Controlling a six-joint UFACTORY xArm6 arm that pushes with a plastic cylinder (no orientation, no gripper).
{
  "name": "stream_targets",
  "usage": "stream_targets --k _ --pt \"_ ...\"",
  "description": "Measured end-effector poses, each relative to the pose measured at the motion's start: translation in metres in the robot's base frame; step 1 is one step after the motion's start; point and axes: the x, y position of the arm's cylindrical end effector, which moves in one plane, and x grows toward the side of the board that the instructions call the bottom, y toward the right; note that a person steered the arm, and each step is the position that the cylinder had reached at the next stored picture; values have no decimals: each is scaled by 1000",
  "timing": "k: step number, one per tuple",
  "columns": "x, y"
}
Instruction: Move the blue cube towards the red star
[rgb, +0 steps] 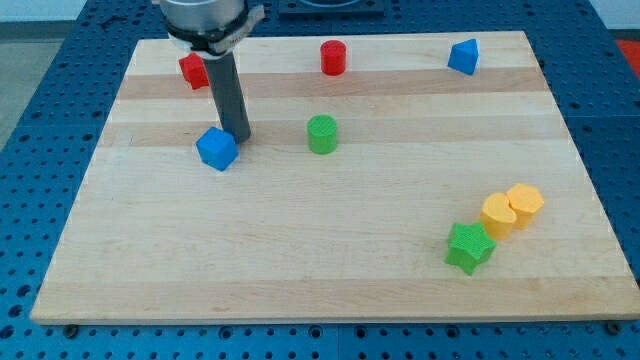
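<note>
The blue cube (216, 149) sits on the wooden board at the view's left of centre. My tip (240, 138) stands right against the cube's upper right side, touching or nearly touching it. The red star (193, 71) lies near the board's top left, up and slightly left of the cube, partly hidden behind the dark rod.
A red cylinder (333, 57) is at top centre and a blue block (463, 57) at top right. A green cylinder (322, 134) stands right of my tip. At lower right are two yellow blocks (498, 214), (525, 203) and a green star (469, 247).
</note>
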Motion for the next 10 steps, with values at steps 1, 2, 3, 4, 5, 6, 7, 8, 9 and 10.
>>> stream_targets --k 1,2,3,4,5,6,7,8,9,10 --pt "10 0" --pt "19 13" --pt "51 27" --pt "60 2" --pt "49 -36" --pt "34 -39" --pt "14 -31" --pt "-10 -11" --pt "-10 -15" --pt "-9 -15"
